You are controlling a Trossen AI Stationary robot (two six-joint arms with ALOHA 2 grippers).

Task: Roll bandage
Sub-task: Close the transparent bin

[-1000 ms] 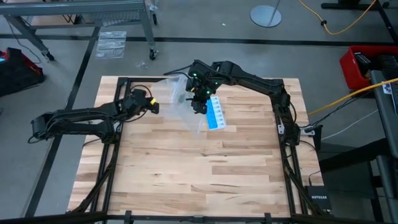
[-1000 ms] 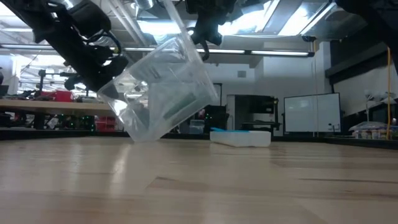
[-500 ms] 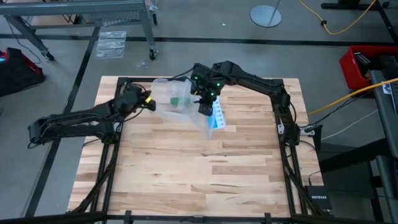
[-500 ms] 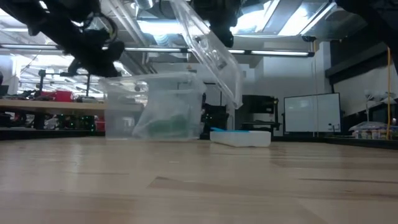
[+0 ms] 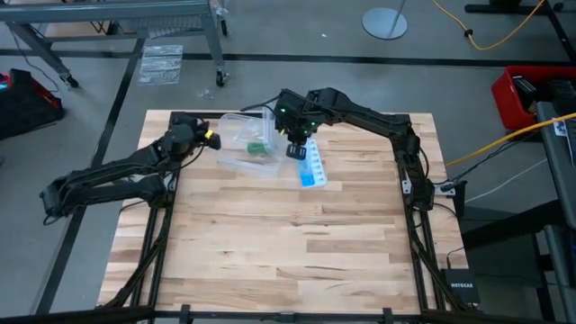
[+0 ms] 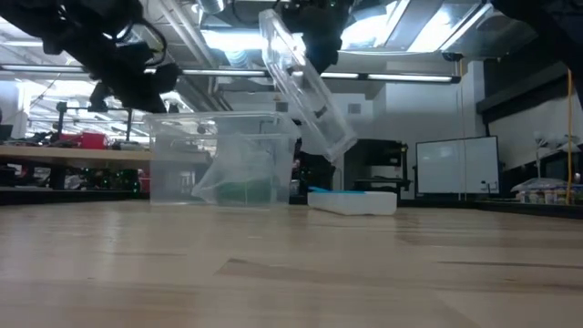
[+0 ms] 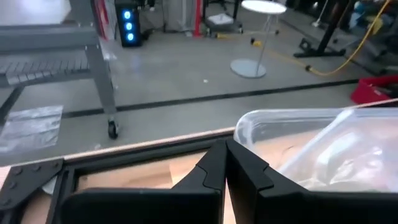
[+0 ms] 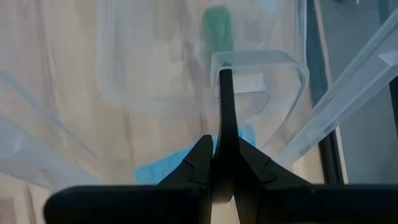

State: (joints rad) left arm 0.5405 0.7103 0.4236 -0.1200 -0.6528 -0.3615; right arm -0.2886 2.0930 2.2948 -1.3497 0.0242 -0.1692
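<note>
Bandage (image 5: 256,145): one, inside one clear box (image 5: 236,155). Right gripper (image 5: 294,149) pinches one lid (image 6: 305,87); left gripper (image 5: 209,139) closed, empty.

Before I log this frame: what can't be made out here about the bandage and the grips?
- Bandage: only a green patch inside the clear container; crumpled plastic veils its shape in the high and low views.
- Left gripper: the left wrist view shows no contact with the container.
- Lid: the right gripper holds its tab; the right wrist view crops the rest.
</note>
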